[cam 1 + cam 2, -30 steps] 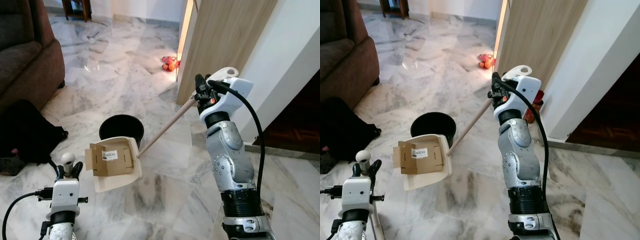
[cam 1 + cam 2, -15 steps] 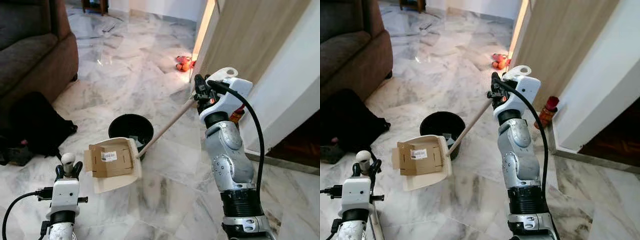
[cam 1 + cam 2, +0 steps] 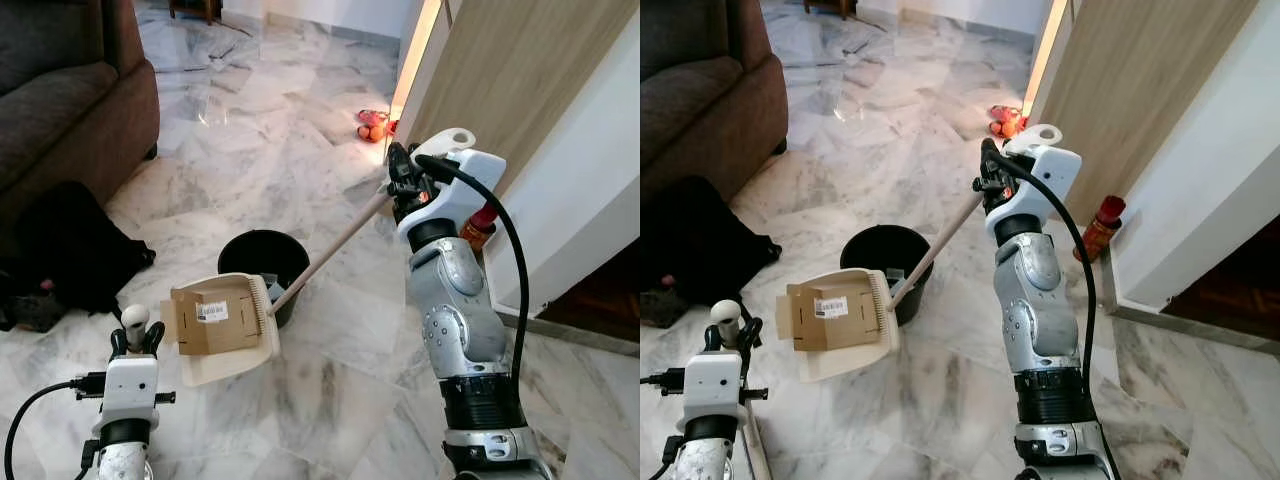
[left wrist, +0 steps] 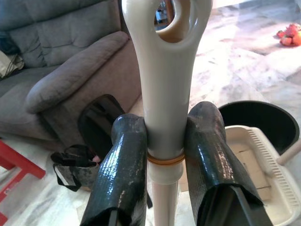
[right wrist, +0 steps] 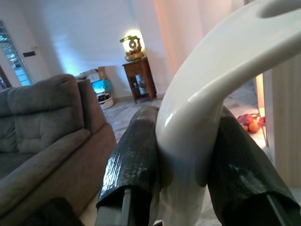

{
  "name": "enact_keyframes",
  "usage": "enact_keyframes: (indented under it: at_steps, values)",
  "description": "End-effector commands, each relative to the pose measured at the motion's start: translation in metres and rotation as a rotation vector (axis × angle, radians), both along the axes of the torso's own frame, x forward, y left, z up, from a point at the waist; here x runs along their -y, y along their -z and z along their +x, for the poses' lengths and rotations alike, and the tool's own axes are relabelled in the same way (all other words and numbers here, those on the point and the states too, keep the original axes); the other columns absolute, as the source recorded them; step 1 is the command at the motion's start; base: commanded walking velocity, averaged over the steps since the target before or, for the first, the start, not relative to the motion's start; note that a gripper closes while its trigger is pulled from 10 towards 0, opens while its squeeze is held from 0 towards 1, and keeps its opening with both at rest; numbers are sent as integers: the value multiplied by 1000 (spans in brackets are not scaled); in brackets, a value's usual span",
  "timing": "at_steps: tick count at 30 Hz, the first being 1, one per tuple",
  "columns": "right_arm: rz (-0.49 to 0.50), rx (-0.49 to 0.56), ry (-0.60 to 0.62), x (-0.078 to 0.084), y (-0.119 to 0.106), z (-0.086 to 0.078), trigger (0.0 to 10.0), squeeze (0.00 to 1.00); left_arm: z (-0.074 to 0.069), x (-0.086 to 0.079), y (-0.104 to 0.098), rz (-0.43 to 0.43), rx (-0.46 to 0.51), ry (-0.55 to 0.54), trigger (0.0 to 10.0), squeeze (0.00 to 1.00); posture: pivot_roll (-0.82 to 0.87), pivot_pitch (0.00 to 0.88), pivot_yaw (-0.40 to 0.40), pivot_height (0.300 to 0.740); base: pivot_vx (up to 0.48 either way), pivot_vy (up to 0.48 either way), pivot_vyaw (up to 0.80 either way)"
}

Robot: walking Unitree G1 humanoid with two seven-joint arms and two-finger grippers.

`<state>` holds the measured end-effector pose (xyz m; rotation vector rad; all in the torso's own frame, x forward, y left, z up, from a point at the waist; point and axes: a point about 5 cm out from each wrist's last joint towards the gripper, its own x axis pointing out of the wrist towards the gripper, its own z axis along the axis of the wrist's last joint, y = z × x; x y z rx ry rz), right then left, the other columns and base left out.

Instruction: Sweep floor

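The left gripper (image 4: 165, 160) clamps the cream plastic broom handle (image 4: 164, 89). Just ahead of it, the cream dustpan (image 3: 228, 333) carries a flattened brown cardboard box (image 3: 210, 318) beside the round black bucket (image 3: 262, 258). The dustpan's long wooden pole (image 3: 335, 248) rises to the right gripper (image 3: 398, 185), closed on its white looped grip (image 5: 207, 103).

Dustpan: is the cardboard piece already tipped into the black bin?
No. The cardboard lies in the dustpan, beside the black bin.
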<state>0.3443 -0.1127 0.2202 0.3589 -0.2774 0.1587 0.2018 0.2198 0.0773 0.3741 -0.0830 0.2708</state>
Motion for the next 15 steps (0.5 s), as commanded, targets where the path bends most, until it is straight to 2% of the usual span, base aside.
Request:
enact_keyframes:
  at_steps: [1, 6, 15]
  values:
    - [51, 95, 11, 2, -22, -1, 10000, 0, 0, 2, -7, 25, 29, 4, 10000, 0, 163, 111, -96, 740, 292, 0, 0]
    - [73, 151, 31, 6, -36, -2, 10000, 0, 1, 3, -7, 23, 30, 6, 10000, 0, 164, 106, -96, 740, 293, 0, 0]
    - [74, 145, 21, 0, -33, -3, 10000, 0, 0, 2, -7, 23, 32, 5, 10000, 0, 173, 89, -97, 740, 292, 0, 0]
